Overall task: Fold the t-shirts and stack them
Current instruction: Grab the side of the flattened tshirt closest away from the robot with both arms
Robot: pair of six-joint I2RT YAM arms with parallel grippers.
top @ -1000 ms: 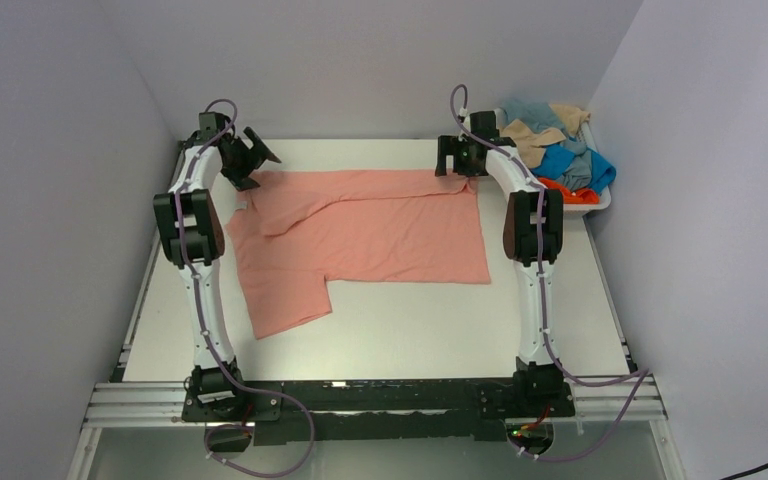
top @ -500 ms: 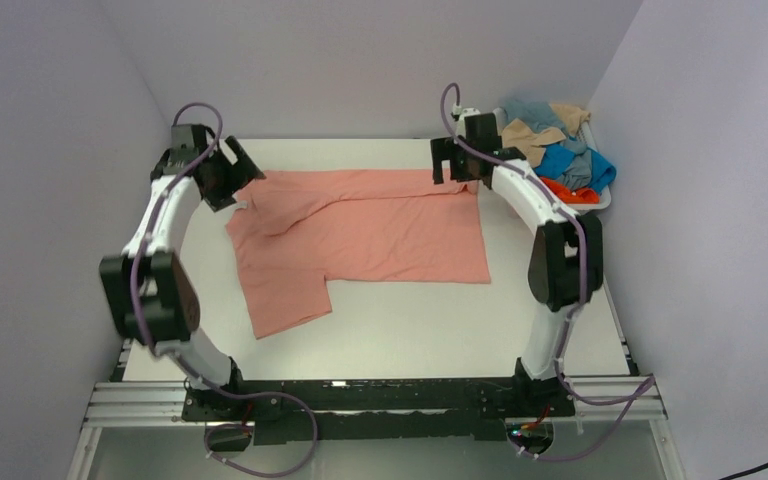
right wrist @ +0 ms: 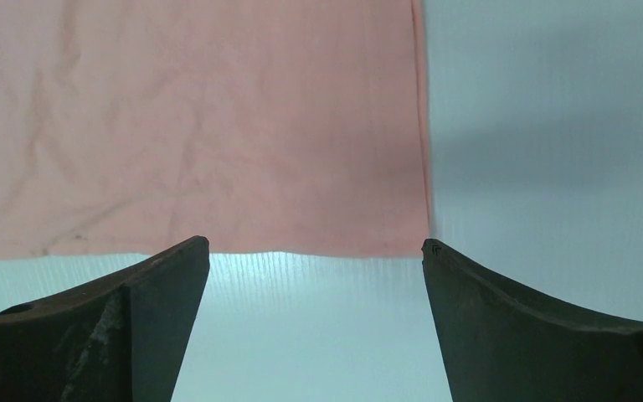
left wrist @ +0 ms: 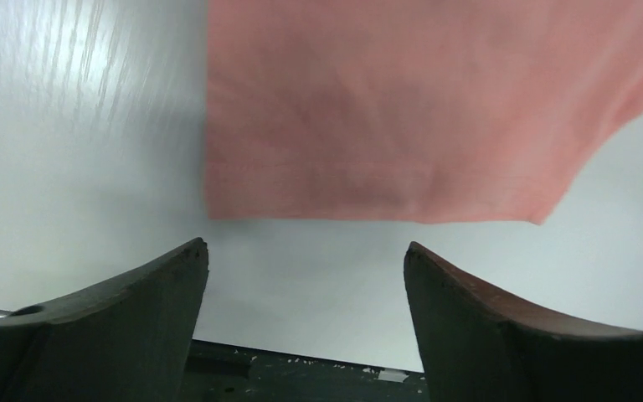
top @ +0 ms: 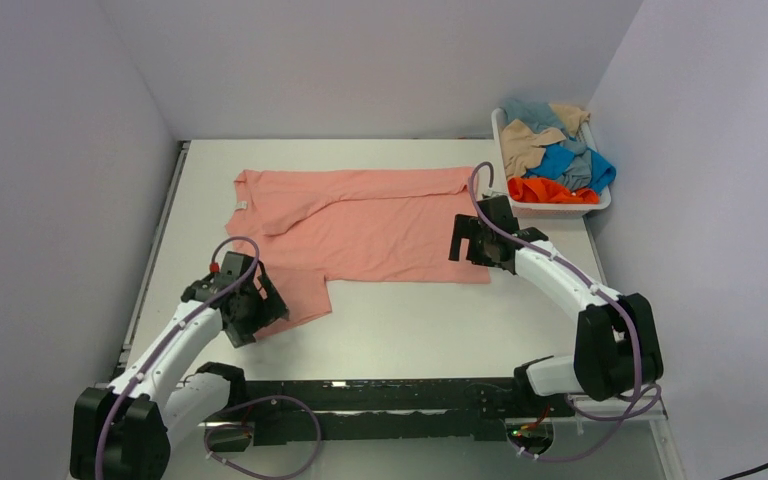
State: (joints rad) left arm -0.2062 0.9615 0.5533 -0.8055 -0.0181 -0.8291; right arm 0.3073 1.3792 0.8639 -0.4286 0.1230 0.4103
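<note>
Pink t-shirt (top: 380,225) flat on table (top: 410,320), far sleeve turned in, rest unfolded; nothing stacked. My left gripper (left wrist: 306,251) spread at near sleeve edge, right gripper (right wrist: 314,247) spread at hem corner, both empty. Other shirts (top: 550,160) wait in basket (top: 560,211).

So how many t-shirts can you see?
5 that I can tell apart: salmon pink t-shirt spread on the table; orange t-shirt, bright blue t-shirt, tan t-shirt and grey-blue t-shirt heaped in the white basket. More may hide underneath.

Bright even light; soft shadows; streaky glare on table (left wrist: 67,92); wrist views slightly blurred.
</note>
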